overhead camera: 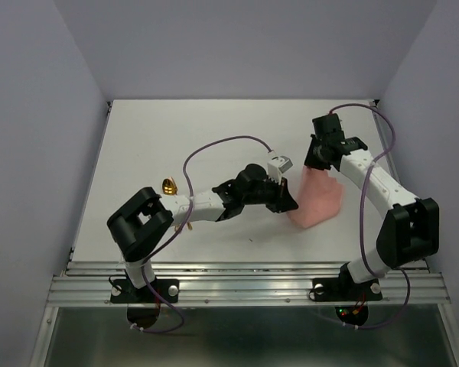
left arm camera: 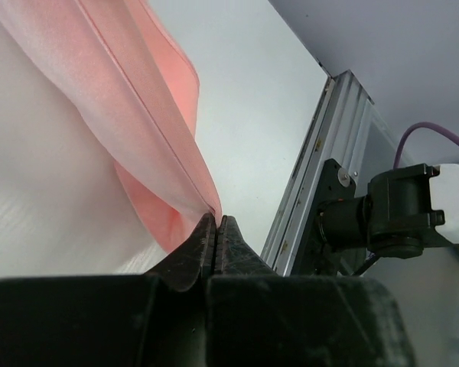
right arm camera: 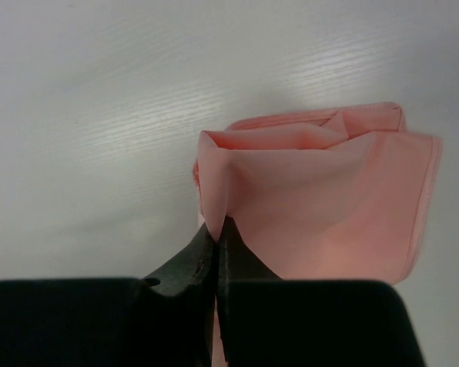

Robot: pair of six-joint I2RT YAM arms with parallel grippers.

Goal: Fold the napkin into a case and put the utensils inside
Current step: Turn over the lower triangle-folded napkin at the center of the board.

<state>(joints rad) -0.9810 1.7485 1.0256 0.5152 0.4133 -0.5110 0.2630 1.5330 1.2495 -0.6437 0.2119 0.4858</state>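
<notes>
The salmon-pink napkin hangs folded between my two grippers above the table's right half. My left gripper is shut on its near-left corner; in the left wrist view the cloth runs up and away from the pinched fingertips. My right gripper is shut on the far edge; in the right wrist view the napkin drapes in loose layers from its tips. Gold utensils lie at the left, partly hidden behind the left arm; only a rounded head and slivers show.
The white table ends in a metal rail at the near edge. Grey walls close in the left, right and back. A purple cable loops over the left arm, another round the right arm.
</notes>
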